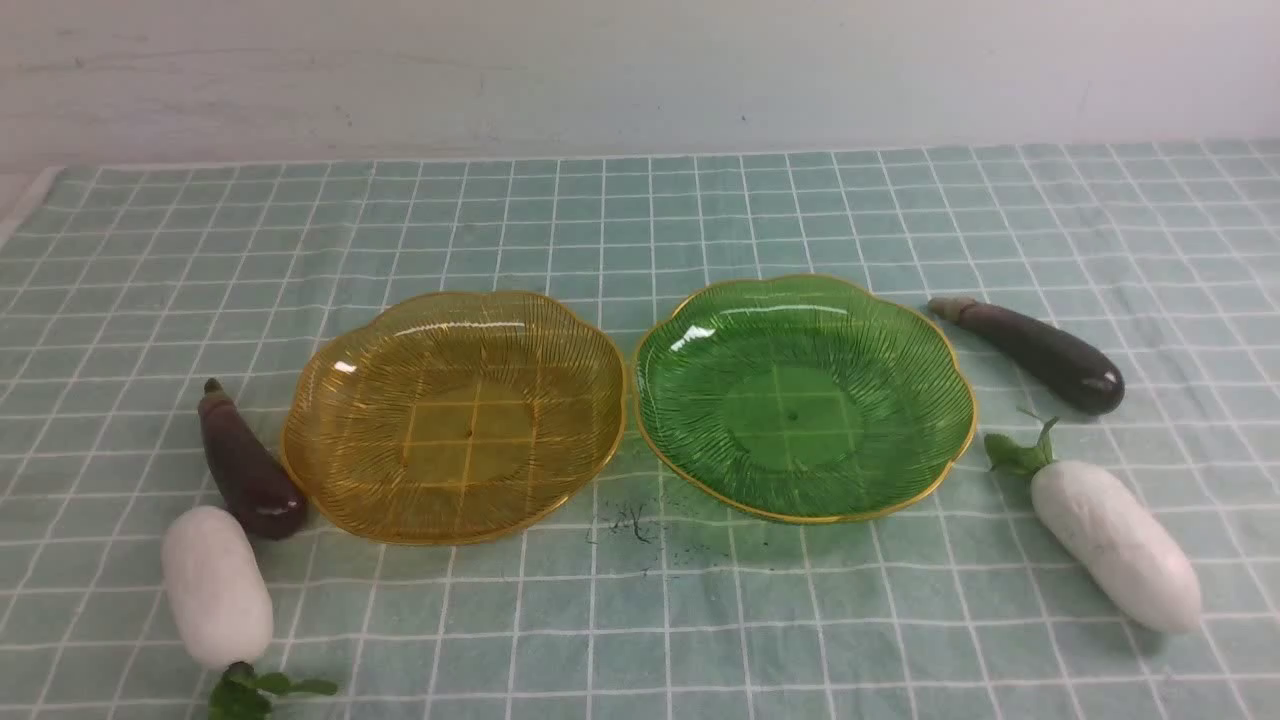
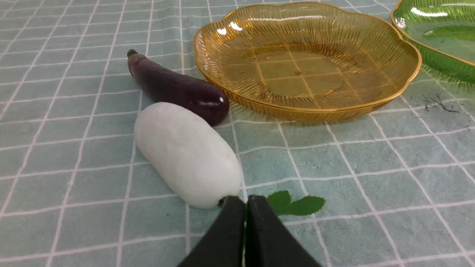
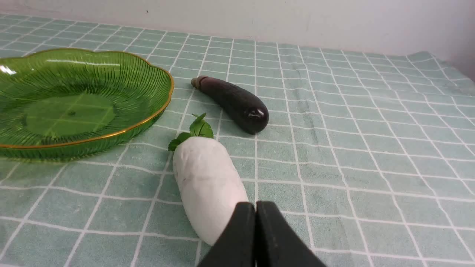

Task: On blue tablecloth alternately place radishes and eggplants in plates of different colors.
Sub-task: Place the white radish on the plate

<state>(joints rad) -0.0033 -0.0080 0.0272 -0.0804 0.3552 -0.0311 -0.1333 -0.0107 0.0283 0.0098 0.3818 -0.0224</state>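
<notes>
On the blue tablecloth (image 1: 640, 620) an amber plate (image 1: 330, 400) and a green plate (image 1: 930, 400) stand side by side, both empty. Left of the amber plate lie an eggplant (image 1: 248, 465) and a white radish (image 1: 215, 585), touching. Right of the green plate lie an eggplant (image 1: 1040, 350) and a radish (image 1: 1115, 540). No gripper shows in the front view. My left gripper (image 2: 245, 204) is shut and empty, just in front of the left radish (image 2: 187, 154) and its leaves; the eggplant (image 2: 178, 87) and amber plate (image 2: 404, 85) lie beyond. My right gripper (image 3: 255, 207) is shut and empty, in front of the right radish (image 3: 207, 181); the eggplant (image 3: 233, 102) and green plate (image 3: 156, 107) lie beyond.
A pale wall (image 1: 640, 70) runs along the back of the table. The cloth's left edge (image 1: 25, 205) shows at the far left. A small dark scribble mark (image 1: 630, 522) is on the cloth in front of the two plates.
</notes>
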